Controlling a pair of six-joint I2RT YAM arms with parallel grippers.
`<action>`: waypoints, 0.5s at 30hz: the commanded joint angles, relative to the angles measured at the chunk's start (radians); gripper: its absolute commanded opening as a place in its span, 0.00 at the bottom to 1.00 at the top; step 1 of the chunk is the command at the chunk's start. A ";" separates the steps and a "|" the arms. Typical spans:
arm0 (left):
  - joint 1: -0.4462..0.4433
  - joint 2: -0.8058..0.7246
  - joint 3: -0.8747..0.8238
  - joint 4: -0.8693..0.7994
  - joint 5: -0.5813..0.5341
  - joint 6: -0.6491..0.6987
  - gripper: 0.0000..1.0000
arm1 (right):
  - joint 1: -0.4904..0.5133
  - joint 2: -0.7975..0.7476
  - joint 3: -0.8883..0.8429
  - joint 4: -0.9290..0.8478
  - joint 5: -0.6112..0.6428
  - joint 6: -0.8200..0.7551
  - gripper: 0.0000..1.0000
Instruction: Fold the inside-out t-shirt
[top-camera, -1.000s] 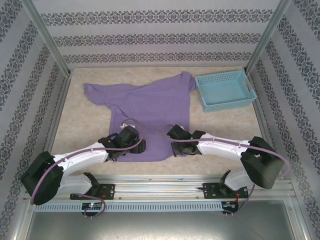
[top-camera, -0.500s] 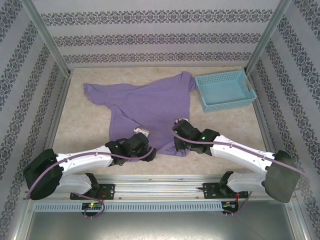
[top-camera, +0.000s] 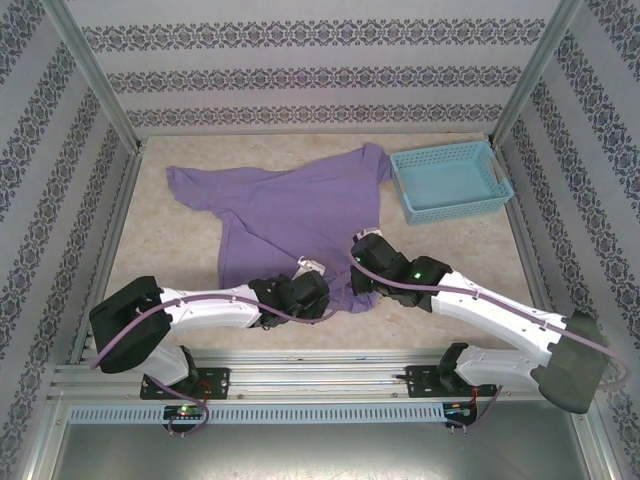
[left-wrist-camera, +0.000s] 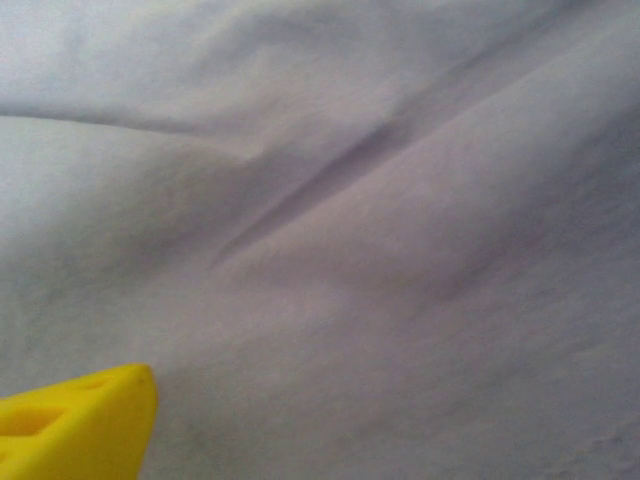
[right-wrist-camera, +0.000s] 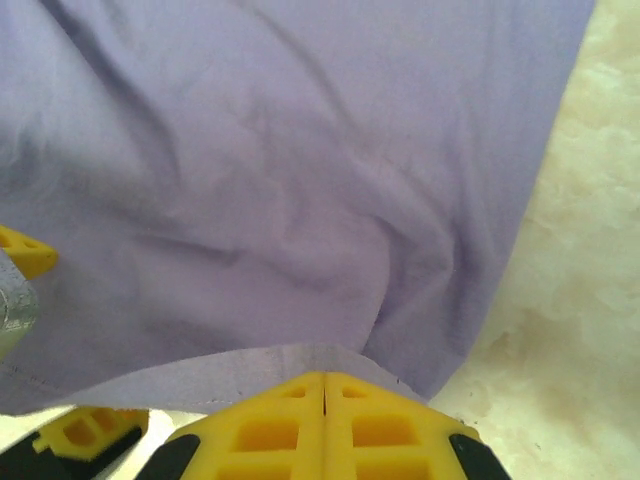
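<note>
T-shirt's (right-wrist-camera: 300, 180) near hem btwn closed R jaws

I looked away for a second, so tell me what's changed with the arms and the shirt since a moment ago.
The left gripper slid to its right along the near hem of the shirt, towards the right gripper. The right gripper, shut on the hem near its right corner, shifted only slightly sideways but rose, lifting the hem. The upper part of the shirt and the basket stayed put.
</note>
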 joint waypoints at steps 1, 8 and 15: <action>0.017 -0.015 0.018 -0.042 -0.042 -0.007 0.71 | -0.023 -0.057 0.020 -0.018 0.060 0.035 0.00; 0.085 -0.108 0.029 -0.032 -0.028 0.029 0.32 | -0.094 -0.044 0.062 0.033 -0.010 0.012 0.00; 0.176 -0.170 0.101 -0.066 0.021 0.052 0.00 | -0.112 -0.052 0.033 0.079 -0.009 0.033 0.00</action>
